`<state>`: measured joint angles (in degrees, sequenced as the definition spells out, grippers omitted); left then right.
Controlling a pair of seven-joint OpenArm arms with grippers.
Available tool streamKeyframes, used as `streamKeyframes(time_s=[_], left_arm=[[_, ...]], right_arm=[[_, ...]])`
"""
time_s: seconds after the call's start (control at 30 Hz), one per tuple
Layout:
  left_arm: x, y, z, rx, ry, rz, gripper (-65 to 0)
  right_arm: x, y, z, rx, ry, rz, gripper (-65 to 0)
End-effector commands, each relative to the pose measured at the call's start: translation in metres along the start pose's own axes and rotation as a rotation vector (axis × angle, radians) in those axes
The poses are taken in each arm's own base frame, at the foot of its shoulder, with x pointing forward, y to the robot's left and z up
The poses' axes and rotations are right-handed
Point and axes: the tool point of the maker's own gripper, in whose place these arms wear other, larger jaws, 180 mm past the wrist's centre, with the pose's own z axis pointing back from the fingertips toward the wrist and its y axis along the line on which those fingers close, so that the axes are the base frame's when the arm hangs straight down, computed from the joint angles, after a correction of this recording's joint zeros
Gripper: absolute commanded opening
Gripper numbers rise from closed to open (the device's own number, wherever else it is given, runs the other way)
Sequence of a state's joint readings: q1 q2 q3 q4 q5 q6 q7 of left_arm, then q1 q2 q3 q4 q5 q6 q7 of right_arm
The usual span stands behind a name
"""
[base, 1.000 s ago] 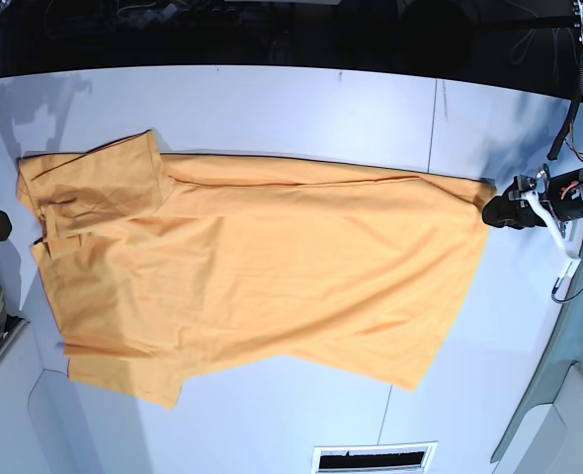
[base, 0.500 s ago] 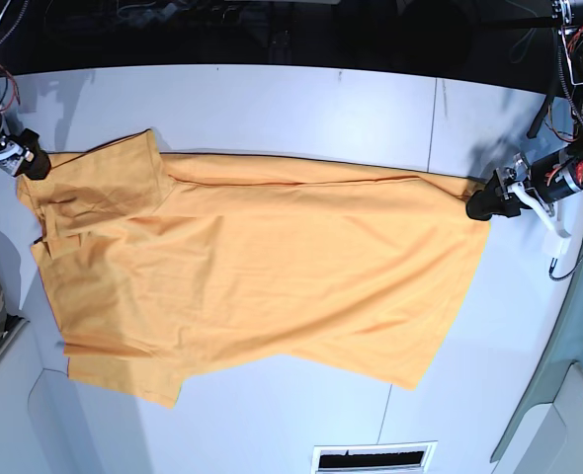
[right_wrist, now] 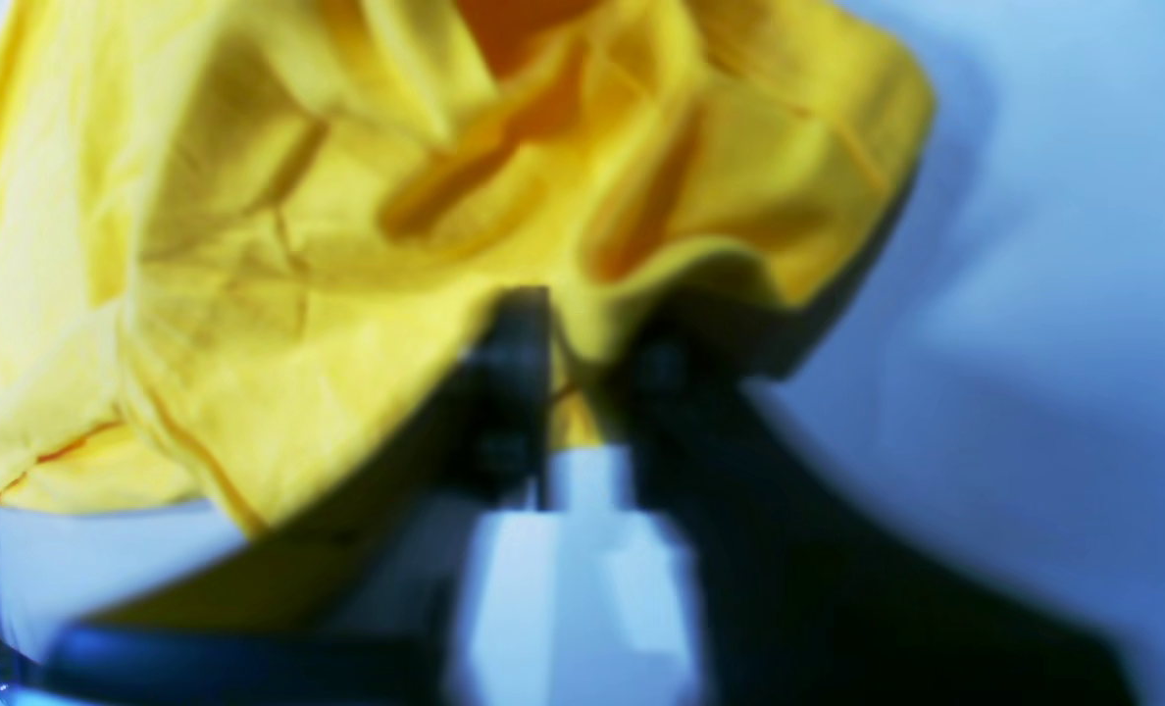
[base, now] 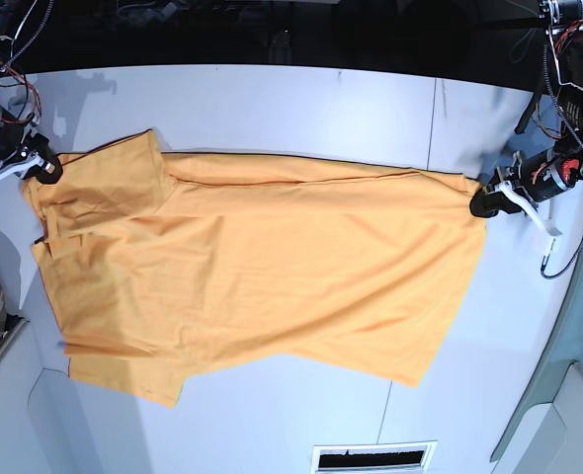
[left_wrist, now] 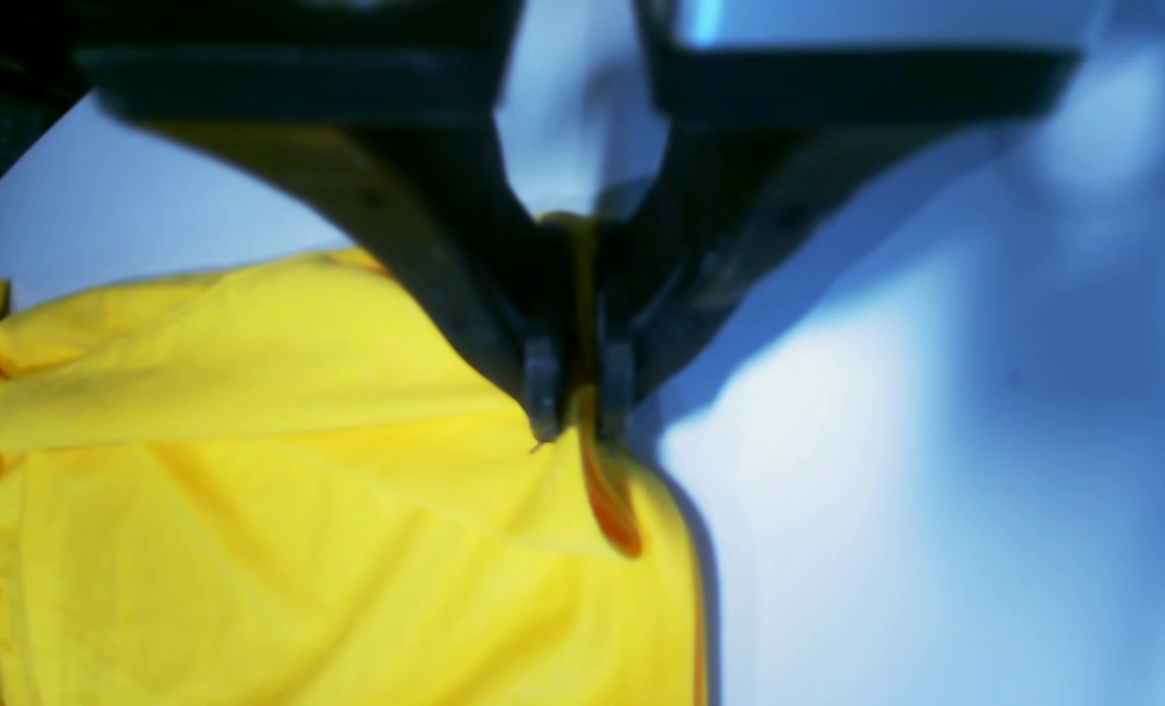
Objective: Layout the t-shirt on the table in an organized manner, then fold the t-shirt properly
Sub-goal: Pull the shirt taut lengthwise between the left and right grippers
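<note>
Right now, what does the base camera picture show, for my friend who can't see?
A big orange-yellow cotton t-shirt lies spread across a wide white table. The left gripper pinches its corner on the picture's right; the right gripper pinches its opposite end.

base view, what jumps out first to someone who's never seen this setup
The big orange-yellow t-shirt spread flat across the middle of the white table grabs the eye at once. Next come the two grippers at its opposite ends: the left gripper pinching the corner on the view's right, and the right gripper pinching the far corner on the view's left. Both are closing on the fabric.
</note>
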<state>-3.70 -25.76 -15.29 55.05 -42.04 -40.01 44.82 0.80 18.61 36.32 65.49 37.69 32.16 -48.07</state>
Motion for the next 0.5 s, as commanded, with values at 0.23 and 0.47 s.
streamKeyframes(time_s=[0.23, 0.47], left_arm=[[-0.002, 0.011, 0.026, 0.009, 0.094, -0.022, -65.0], [-0.026, 0.02, 0.054, 0.008, 0.141, -0.014, -65.0]], right_arm=[[-0.001, -0.008, 0.025, 0.046, 0.053, 0.003, -65.0], [-0.03, -0.028, 0.05, 0.043, 0.123, -0.024, -65.0]])
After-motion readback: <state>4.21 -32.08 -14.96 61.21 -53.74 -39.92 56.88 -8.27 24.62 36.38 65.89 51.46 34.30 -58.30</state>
